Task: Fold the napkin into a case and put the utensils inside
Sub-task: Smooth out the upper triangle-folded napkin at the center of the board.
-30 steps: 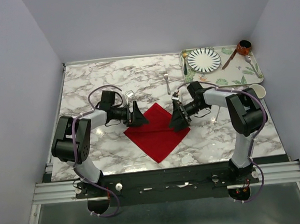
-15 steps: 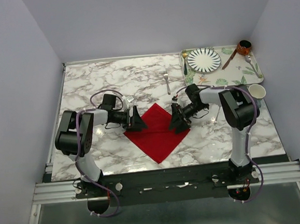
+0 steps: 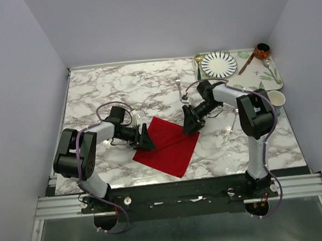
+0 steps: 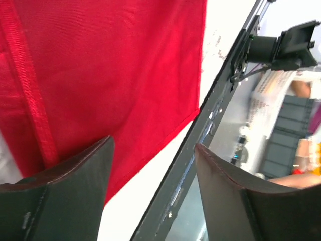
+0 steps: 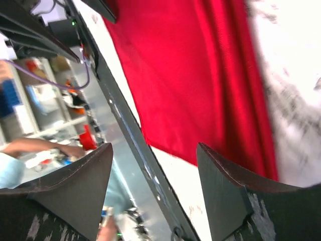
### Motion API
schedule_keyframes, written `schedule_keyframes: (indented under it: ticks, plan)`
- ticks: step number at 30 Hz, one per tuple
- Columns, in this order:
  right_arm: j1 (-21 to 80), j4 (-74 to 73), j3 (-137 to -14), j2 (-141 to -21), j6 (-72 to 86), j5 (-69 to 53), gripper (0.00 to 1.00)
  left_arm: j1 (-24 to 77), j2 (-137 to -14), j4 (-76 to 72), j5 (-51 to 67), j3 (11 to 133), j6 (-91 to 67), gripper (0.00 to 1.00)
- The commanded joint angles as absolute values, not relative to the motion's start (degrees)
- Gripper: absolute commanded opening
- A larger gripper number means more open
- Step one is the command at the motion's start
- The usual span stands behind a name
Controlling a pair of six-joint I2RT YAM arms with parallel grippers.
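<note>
Looking through the left wrist camera, I found the left end effector (image 3: 147, 139) with its jaws standing well apart. Red cloth showed in the gap between them, and a stitched hem ran under the inner jaw. I could not tell whether any cloth was actually pinched. The right end effector (image 3: 189, 124) was much the same, jaws wide, with red fabric and a strip of pale marble visible between them.

From overhead, both end effectors sat low at the napkin (image 3: 172, 150). The left one was at its left edge and the right one at its far right corner, and they pointed toward each other across the cloth. The napkin lay flat on the desk (image 3: 103, 91) as a tilted rectangle near the front middle, with a crease running across it. It was not yet shaped into a narrow pocket.

The fork (image 3: 178, 87) lay by itself on the marble beyond the napkin, apart from the cloth and just left of the right forearm. Farther out, at the far right corner, a patterned tray (image 3: 258, 82) carried a striped plate (image 3: 219, 64), a gold spoon (image 3: 199, 66) beside the plate, a wooden utensil (image 3: 247, 63) and a brown pot (image 3: 262, 50). A white cup (image 3: 275, 97) stood on the desk just in front of the tray.
</note>
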State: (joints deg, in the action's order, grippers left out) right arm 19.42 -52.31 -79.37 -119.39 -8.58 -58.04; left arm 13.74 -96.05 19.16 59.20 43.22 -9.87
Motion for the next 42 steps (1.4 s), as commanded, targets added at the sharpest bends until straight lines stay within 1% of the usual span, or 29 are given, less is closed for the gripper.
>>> schedule_keyframes:
  ticks: [1, 2, 3, 4, 6, 8, 9, 11, 12, 13, 14, 15, 17, 18, 20, 23, 25, 34, 37, 42]
  plan:
    - [19.1, -62.4, -82.4, -111.6, -17.2, -51.5, 0.75, 14.6, -88.9, 25.6, 55.9, 51.9, -4.1, 0.71]
    - [19.0, -62.3, -82.0, -110.7, -17.7, -50.0, 0.73, 14.5, -89.1, 26.9, 52.9, 54.4, -2.0, 0.69]
    - [18.8, -62.3, -82.0, -110.0, -17.8, -46.7, 0.72, 14.6, -89.5, 27.9, 50.9, 56.9, -0.4, 0.64]
    - [18.6, -62.1, -82.0, -109.5, -17.8, -44.8, 0.71, 14.6, -90.7, 29.3, 48.7, 61.8, 2.0, 0.62]
    - [17.3, -61.5, -82.3, -108.7, -17.1, -40.5, 0.68, 14.5, -92.6, 30.8, 44.4, 66.2, 8.9, 0.60]
    - [16.4, -61.0, -82.4, -108.8, -16.4, -37.6, 0.65, 14.8, -96.8, 35.2, 43.4, 73.2, 13.7, 0.60]
    - [15.5, -60.8, -82.5, -109.0, -15.8, -35.4, 0.65, 15.2, -98.2, 37.1, 43.0, 75.5, 18.0, 0.57]
    - [14.5, -60.9, -82.5, -109.5, -15.4, -33.9, 0.64, 17.7, -101.3, 40.2, 41.5, 80.3, 20.6, 0.51]
    - [13.6, -60.9, -82.5, -110.2, -14.8, -33.4, 0.64, 18.5, -102.0, 40.6, 40.7, 81.1, 22.1, 0.45]
    - [13.3, -60.8, -82.4, -110.6, -14.5, -33.5, 0.64, 20.5, -103.2, 40.5, 39.6, 81.8, 22.6, 0.43]
    - [12.9, -60.7, -82.5, -111.2, -14.2, -33.6, 0.67, 21.5, -103.5, 40.3, 38.9, 81.8, 23.0, 0.40]
    - [12.7, -60.7, -82.7, -112.4, -13.7, -33.5, 0.69, 22.6, -104.1, 40.0, 38.2, 81.7, 23.3, 0.35]
    - [12.7, -59.8, -83.2, -113.6, -13.1, -34.3, 0.74, 25.6, -104.9, 38.8, 36.4, 80.8, 23.6, 0.31]
    - [12.7, -59.5, -83.6, -114.2, -12.1, -34.4, 0.74, 26.4, -105.2, 38.2, 36.0, 80.2, 23.3, 0.29]
    - [12.7, -58.8, -84.5, -116.1, -11.3, -35.6, 0.74, 28.8, -105.6, 36.1, 34.6, 78.5, 22.5, 0.28]
    - [12.7, -57.5, -84.9, -118.4, -9.5, -37.3, 0.74, 30.3, -106.6, 33.4, 33.6, 76.9, 20.3, 0.24]
    - [12.7, -56.3, -84.7, -119.2, -8.2, -38.9, 0.74, 31.1, -107.8, 32.6, 33.5, 76.4, 19.4, 0.23]
    - [14.3, -54.2, -82.2, -123.5, -6.1, -43.5, 0.66, 31.5, -110.9, 31.0, 33.2, 75.7, 16.6, 0.19]
    - [14.5, -53.9, -82.3, -124.5, -5.7, -43.8, 0.61, 31.5, -111.3, 31.0, 33.4, 75.5, 16.1, 0.18]
    - [14.5, -54.2, -82.7, -124.0, -6.0, -43.6, 0.46, 31.5, -111.4, 30.9, 33.5, 74.7, 16.1, 0.18]
